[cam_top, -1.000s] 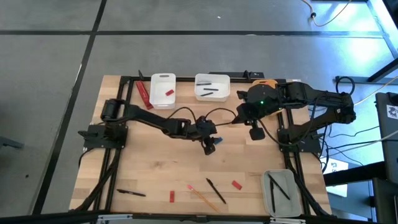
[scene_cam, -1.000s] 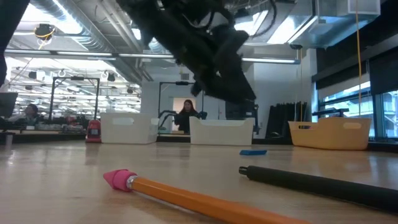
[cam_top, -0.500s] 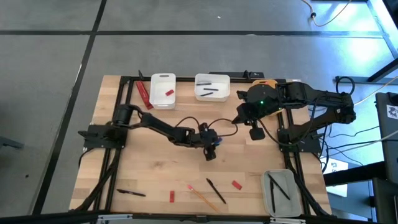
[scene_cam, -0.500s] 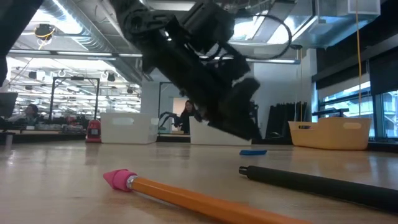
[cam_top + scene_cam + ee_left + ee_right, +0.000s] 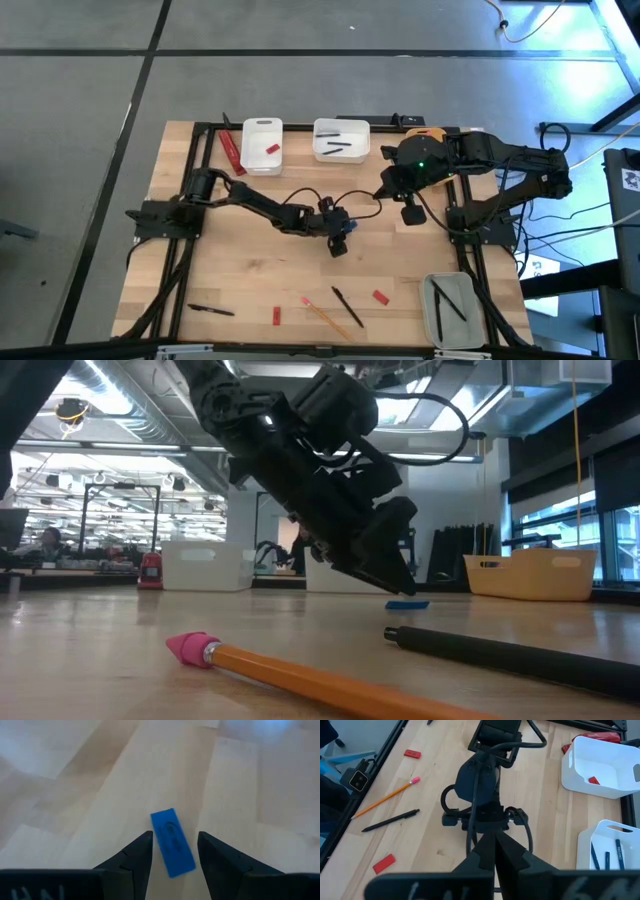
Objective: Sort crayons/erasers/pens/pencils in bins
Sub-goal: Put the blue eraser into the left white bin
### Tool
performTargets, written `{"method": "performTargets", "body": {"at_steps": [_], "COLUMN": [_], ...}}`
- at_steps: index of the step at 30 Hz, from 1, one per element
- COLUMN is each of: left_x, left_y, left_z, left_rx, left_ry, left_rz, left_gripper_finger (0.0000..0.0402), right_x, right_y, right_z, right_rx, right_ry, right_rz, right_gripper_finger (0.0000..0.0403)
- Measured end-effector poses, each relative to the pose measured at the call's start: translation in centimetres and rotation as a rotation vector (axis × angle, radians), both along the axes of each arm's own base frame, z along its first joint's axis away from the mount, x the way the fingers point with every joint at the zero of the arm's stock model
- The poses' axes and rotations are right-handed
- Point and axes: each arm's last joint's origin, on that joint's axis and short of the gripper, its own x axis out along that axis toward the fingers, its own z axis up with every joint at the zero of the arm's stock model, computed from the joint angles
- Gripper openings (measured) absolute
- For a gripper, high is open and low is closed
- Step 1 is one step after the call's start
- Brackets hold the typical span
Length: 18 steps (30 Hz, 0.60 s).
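A small blue eraser (image 5: 172,842) lies flat on the wood in the middle of the table, also seen in the low view as the blue eraser (image 5: 407,604). My left gripper (image 5: 175,835) is open and slants down low over it, one finger on each side of the eraser's near end; I cannot tell whether either finger touches it. In the high view my left gripper (image 5: 338,244) partly hides the eraser. My right gripper (image 5: 412,213) is shut on nothing and hangs high over the table's right part. A pencil (image 5: 325,315) and two pens (image 5: 347,306) (image 5: 211,310) lie near the front edge.
At the far edge stand a narrow white bin (image 5: 262,146) with a red eraser, a wider white bin (image 5: 341,140) with pens, and a yellow-orange bin (image 5: 425,132) partly under the right arm. A grey bin (image 5: 452,308) sits near right. Red erasers (image 5: 274,317) (image 5: 380,296) lie in front.
My left gripper has sunk toward the table and come down over the blue eraser, staying open. Most of the drop came early; in the last half second it has hardly moved. The eraser has stayed where it was.
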Motion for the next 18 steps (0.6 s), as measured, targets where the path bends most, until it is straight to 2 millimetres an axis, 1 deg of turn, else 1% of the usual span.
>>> {"method": "performTargets", "body": {"at_steps": [5,12,18], "left_x": [-0.01,0.07,0.24], "left_y": [-0.02,0.04,0.01], "left_z": [0.0,-0.76,-0.55], "left_rx": [0.022,0.034,0.027], "left_ry": [0.005,0.014,-0.013], "left_rz": [-0.009,0.007,0.001], "left_gripper_finger": [0.0149,0.0149,0.0149], "right_x": [0.0,-0.01,-0.01], "right_y": [0.0,0.0,0.0], "right_z": [0.0,-0.01,-0.01], "right_rx": [0.0,-0.002,-0.003], "right_ry": [0.0,0.0,0.001], "right_rz": [0.0,0.003,0.002], "right_gripper_finger": [0.0004,0.0004,0.0004]}}
